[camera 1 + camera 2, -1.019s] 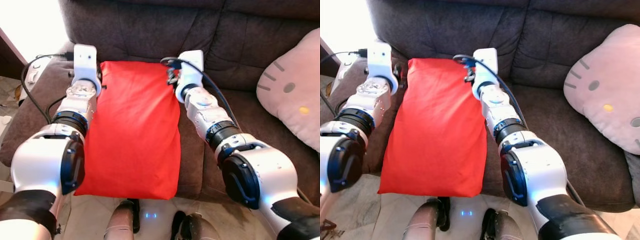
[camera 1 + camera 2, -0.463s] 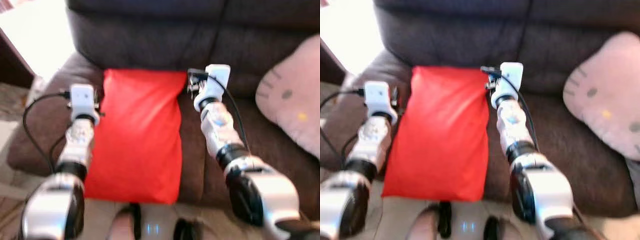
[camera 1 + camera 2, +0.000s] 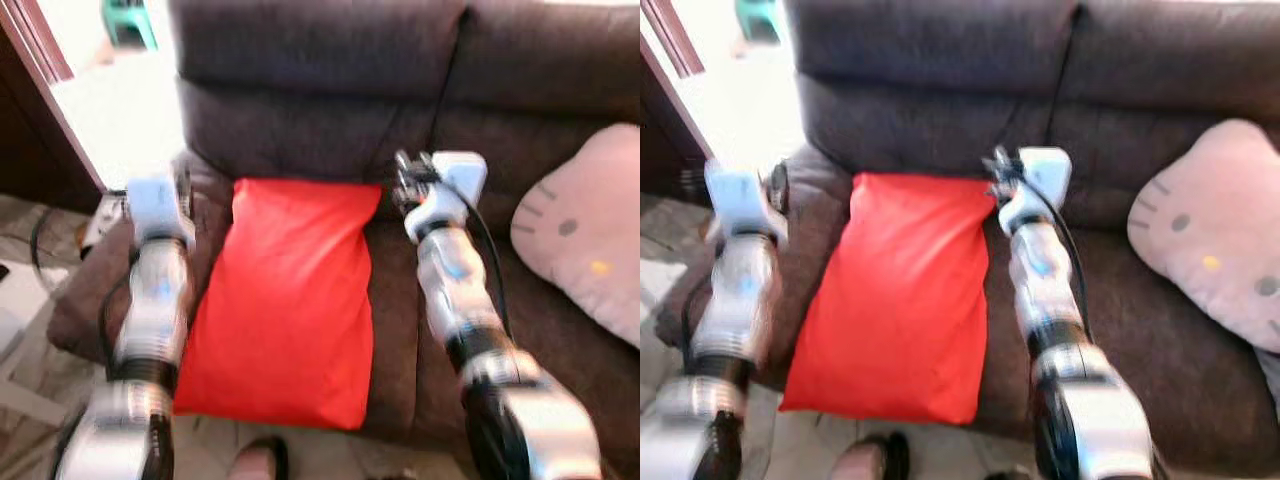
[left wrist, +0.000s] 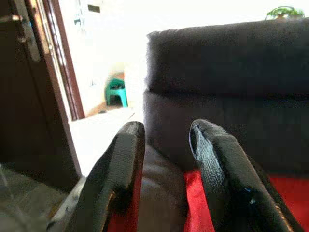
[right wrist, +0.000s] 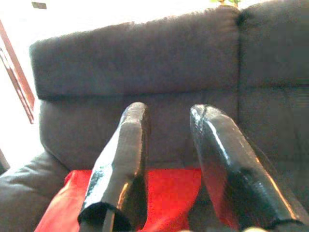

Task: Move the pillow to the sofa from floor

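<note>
The red pillow (image 3: 280, 310) lies flat on the dark brown sofa's seat (image 3: 400, 330), its far end against the backrest and its near end at the seat's front edge. My left gripper (image 4: 166, 133) is open and empty, raised beside the pillow's far left corner over the sofa arm. My right gripper (image 5: 169, 113) is open and empty too, above the pillow's far right corner. Both wrist views look over a strip of red pillow (image 5: 164, 193) toward the backrest. The eye views are blurred.
A pink cat-face cushion (image 3: 585, 240) leans on the sofa at the right. To the left are a bright doorway, a dark door frame (image 4: 43, 92) and a green stool (image 4: 117, 92). My feet stand on the floor just before the seat.
The view has pulled back and tilted up. Both arms have lifted away from the pillow's sides. The pillow stays on the seat.
</note>
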Tool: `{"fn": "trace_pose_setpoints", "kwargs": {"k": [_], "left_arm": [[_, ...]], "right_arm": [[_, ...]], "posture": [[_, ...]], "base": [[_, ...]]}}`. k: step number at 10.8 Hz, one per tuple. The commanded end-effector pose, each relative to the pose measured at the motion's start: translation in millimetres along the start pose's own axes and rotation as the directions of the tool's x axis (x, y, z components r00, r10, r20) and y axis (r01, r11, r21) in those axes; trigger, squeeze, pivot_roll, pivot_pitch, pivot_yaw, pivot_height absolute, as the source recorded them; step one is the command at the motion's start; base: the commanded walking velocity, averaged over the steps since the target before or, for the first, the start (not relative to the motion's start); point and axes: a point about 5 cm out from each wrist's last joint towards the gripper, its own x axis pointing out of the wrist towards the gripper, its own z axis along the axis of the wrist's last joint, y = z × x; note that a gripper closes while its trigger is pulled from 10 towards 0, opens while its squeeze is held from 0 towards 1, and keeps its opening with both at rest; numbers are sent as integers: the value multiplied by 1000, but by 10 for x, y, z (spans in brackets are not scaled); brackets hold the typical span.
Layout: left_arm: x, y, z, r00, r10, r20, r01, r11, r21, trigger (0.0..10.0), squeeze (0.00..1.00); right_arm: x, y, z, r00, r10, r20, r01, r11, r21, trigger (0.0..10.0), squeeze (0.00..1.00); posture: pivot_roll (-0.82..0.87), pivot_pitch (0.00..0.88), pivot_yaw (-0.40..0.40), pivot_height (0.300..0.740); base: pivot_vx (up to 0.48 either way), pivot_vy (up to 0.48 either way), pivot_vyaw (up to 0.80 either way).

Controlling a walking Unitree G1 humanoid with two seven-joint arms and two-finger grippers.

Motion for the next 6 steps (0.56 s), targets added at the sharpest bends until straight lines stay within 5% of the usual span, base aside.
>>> {"fn": "trace_pose_setpoints", "kwargs": {"k": [1,3,6], "left_arm": [[-50,-26,2,1000,8,-7,-8,1000,-9,10000,0],[-171,-98,-76,998,18,-58,-20,999,-40,10000,0],[-222,31,-91,996,27,-87,-30,999,-32,10000,0]], "right_arm": [[-42,24,-37,1000,7,-10,-7,1000,6,10000,0],[-125,51,-134,999,-7,-45,8,1000,15,10000,0],[-151,75,-154,998,-2,-68,3,1000,16,10000,0]], "posture": [[146,59,-3,703],[140,68,0,703],[144,88,-4,703]], "base": [[0,0,0],[0,0,0],[0,0,0]]}}
